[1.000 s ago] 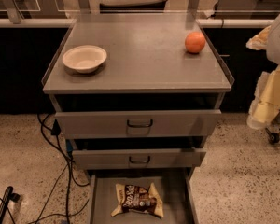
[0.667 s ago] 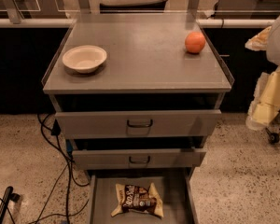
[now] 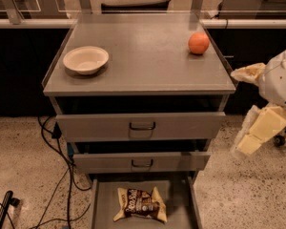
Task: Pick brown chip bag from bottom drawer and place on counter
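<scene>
Bottom drawer (image 3: 101,205) open, pick not yet begun: we see the gripper (image 3: 258,128) hanging off the cabinet's right side, level with the upper drawers and well apart from the brown chip bag (image 3: 140,205). It is open. The bag lies flat on the drawer floor, crinkled, dark with cream ends. Next, we judge, the arm must swing left and down. The counter (image 3: 143,61) carries a bowl (image 3: 86,59) and an orange (image 3: 199,43).

White lettering on the brown chip bag (image 3: 140,205) — lower centre, in the bottom drawer (image 3: 105,202) — is too small to read. The gripper (image 3: 257,133), at the right edge, bears no legible text.
</scene>
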You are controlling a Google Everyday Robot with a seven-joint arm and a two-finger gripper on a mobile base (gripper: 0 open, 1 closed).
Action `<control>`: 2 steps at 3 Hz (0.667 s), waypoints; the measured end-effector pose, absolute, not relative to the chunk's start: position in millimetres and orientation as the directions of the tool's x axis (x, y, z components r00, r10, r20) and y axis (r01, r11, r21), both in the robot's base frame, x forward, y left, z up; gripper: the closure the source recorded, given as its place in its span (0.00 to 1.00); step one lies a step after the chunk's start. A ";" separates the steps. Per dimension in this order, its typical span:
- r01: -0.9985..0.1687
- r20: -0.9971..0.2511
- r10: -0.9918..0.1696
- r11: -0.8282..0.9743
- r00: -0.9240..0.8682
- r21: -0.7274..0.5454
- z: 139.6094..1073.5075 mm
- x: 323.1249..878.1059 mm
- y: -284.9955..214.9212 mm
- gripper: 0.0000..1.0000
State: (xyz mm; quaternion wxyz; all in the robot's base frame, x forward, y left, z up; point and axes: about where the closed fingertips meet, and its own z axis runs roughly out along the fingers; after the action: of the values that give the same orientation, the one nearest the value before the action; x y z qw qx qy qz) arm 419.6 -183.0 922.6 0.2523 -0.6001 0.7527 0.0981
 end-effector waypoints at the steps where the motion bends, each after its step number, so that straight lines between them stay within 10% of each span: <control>1: -0.965 -0.576 -0.800 0.252 -0.167 -0.069 873.6 407.0 -172.8 0.00; 2: -0.970 -0.591 -0.785 0.243 -0.188 -0.014 842.0 401.3 -169.3 0.00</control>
State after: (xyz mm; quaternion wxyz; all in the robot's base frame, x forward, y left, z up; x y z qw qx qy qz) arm 401.3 -169.3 842.0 0.2491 -0.5863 0.7481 0.1859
